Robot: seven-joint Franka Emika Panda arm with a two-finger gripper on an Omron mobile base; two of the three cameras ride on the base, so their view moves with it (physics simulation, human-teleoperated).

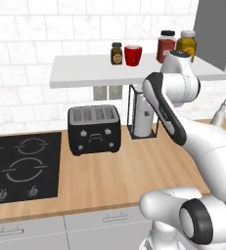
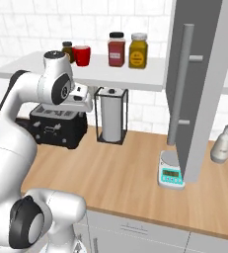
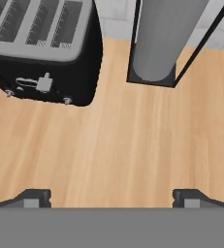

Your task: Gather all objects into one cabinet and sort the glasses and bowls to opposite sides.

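This is a home kitchen. A wooden worktop (image 1: 109,180) runs along a wall of white tiles (image 1: 31,49), with grey drawers (image 1: 104,219) under its front edge. A black cooktop (image 1: 21,168) is set into the left part of the worktop, and a black toaster (image 1: 94,129) stands near the back edge beside a paper towel holder (image 2: 111,116). Above, a white shelf (image 1: 85,71) carries spice jars (image 2: 127,50) and a red cup (image 1: 133,55). A small kitchen scale (image 2: 171,170) sits on the worktop below a grey cabinet door (image 2: 194,74) with a long bar handle
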